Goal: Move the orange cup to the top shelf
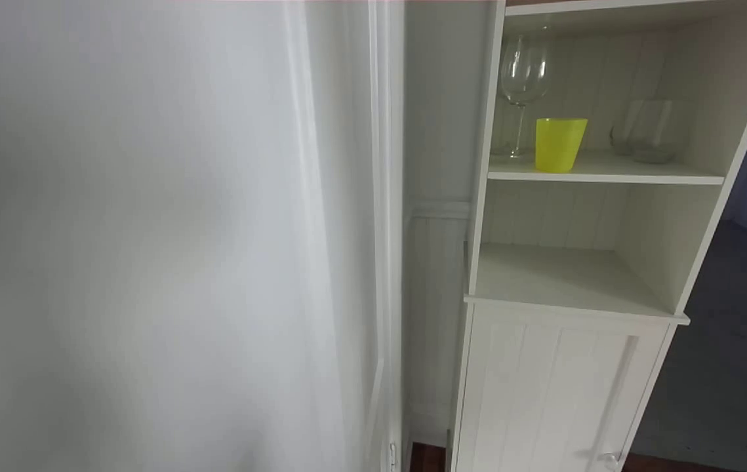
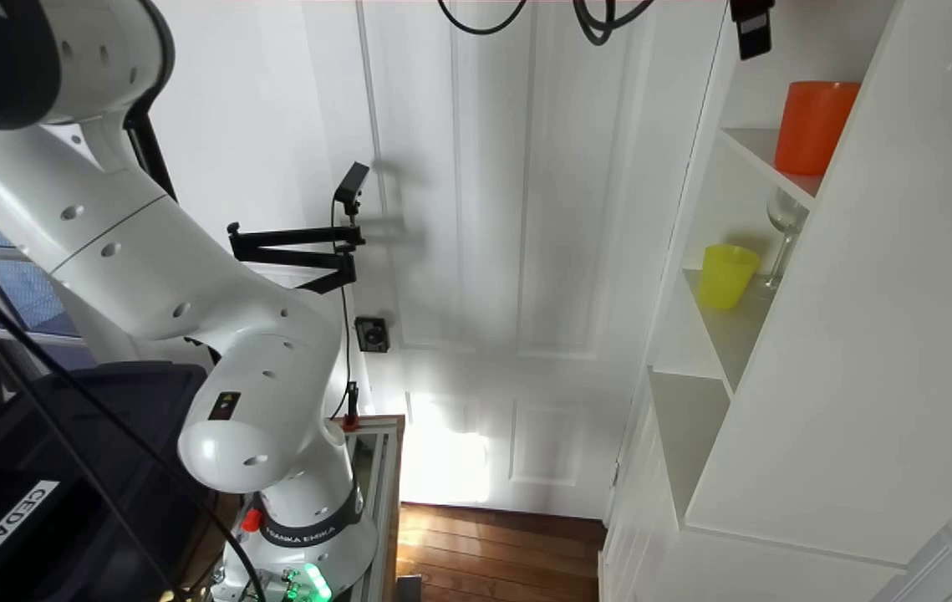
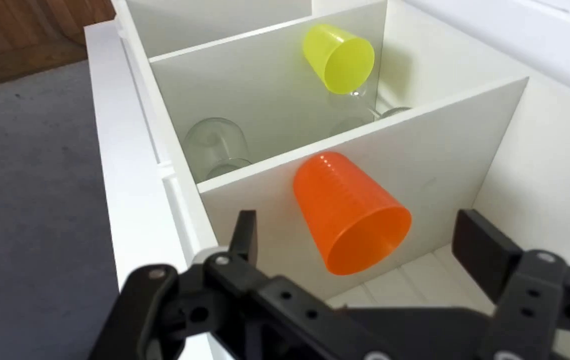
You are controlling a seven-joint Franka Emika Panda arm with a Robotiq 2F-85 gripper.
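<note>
The orange cup (image 2: 817, 130) stands upright on the upper shelf board (image 2: 764, 157) of the white cabinet in an exterior view. In the wrist view, the orange cup (image 3: 337, 200) stands on the same board (image 3: 430, 155), its open rim facing the camera. It is out of view in an exterior view where only that board's front edge (image 1: 603, 6) shows. My gripper (image 3: 356, 214) is open, its fingers apart with the cup seen between them and nothing gripped. A black fingertip (image 2: 753, 33) shows above and left of the cup, apart from it. The rest of the gripper is cut off there.
The yellow-green cup (image 1: 559, 145) stands one shelf lower, beside a wine glass (image 1: 524, 75) and clear glasses (image 1: 655, 131). The cabinet's side wall (image 2: 877, 334) bounds the shelves. A white door (image 2: 484, 209) stands behind. Black cables (image 2: 601, 25) hang at the top.
</note>
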